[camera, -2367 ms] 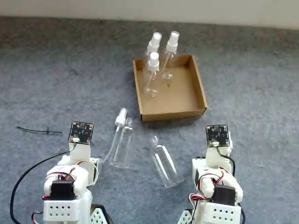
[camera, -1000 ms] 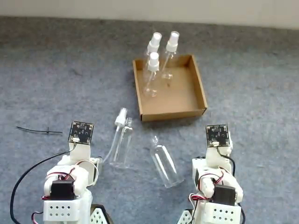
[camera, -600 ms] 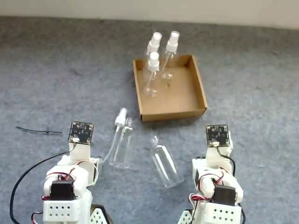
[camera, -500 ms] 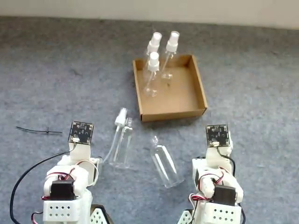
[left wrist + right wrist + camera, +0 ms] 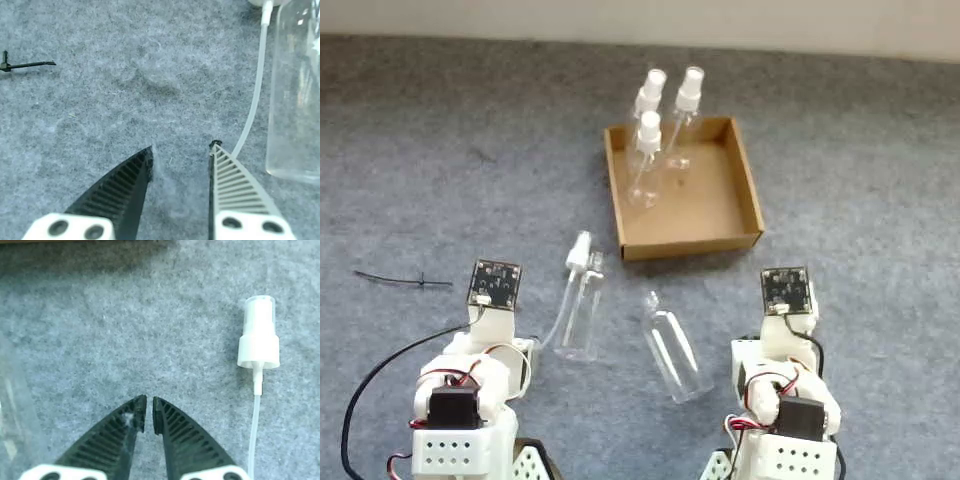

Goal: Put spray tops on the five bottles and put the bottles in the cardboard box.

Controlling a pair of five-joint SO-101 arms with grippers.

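Note:
The cardboard box [image 5: 720, 215] lies on the grey carpet with three clear bottles [image 5: 642, 170] standing in its far-left part, each with a white spray top. Two clear bottles lie on the carpet nearer the arms. One bottle [image 5: 582, 305] [image 5: 297, 90] has a loose spray top [image 5: 579, 250] beside it, whose thin tube [image 5: 255, 90] runs past my open left gripper [image 5: 181, 150]. The other bottle [image 5: 675, 348] has a bare neck. My right gripper [image 5: 149, 402] is shut on nothing, and a second loose spray top [image 5: 258, 340] lies on the carpet just beside it.
A black cable tie [image 5: 405, 280] [image 5: 25, 64] lies on the carpet to the left of the left arm [image 5: 492, 300]. The right arm [image 5: 788, 300] stands in front of the box's near right corner. Carpet stretches free on both sides of the box.

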